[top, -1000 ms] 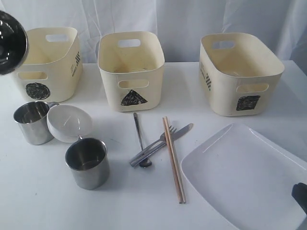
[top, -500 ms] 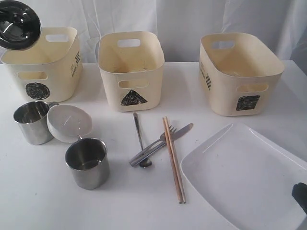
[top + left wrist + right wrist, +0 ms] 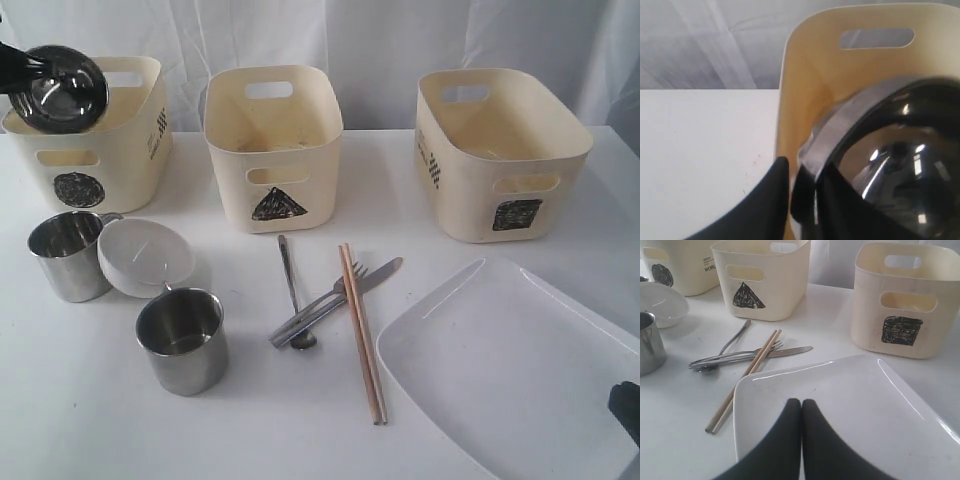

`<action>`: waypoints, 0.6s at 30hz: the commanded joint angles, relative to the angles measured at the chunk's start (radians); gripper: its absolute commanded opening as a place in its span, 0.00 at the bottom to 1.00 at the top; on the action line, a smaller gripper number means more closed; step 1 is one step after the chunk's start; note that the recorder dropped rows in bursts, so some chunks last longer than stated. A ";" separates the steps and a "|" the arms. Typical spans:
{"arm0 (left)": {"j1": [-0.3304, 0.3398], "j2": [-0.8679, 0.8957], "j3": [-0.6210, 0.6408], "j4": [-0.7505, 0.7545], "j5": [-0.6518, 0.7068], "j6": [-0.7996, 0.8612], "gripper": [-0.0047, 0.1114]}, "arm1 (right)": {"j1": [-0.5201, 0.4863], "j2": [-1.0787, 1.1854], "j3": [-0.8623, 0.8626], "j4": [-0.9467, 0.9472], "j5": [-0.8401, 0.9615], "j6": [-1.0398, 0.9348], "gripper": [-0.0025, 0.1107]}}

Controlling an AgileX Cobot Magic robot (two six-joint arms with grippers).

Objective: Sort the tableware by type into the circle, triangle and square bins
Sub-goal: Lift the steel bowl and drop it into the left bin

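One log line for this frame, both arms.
left fingers: gripping steel bowl rim, tilted over circle bin | right fingers: shut, empty, over white plate

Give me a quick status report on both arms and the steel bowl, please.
Left end effector gripping steel bowl rim, over circle bin. Right end effector shut, empty, above white plate. Nothing blocking the bin.

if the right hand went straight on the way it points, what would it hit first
Probably the plate: the shut right hand hangs just over it, pointing across its surface. If it clears the plate, next is the gap between triangle bin and square bin; depth is unclear.
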 commanded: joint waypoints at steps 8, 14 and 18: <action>-0.005 -0.092 -0.078 -0.201 0.185 0.157 0.41 | 0.002 -0.003 0.004 0.002 -0.010 -0.001 0.02; -0.005 -0.221 -0.073 -0.264 0.452 0.246 0.41 | 0.002 -0.003 0.004 0.002 -0.010 -0.001 0.02; -0.005 -0.289 0.000 -0.240 0.616 0.236 0.43 | 0.002 -0.003 0.004 0.002 -0.010 -0.001 0.02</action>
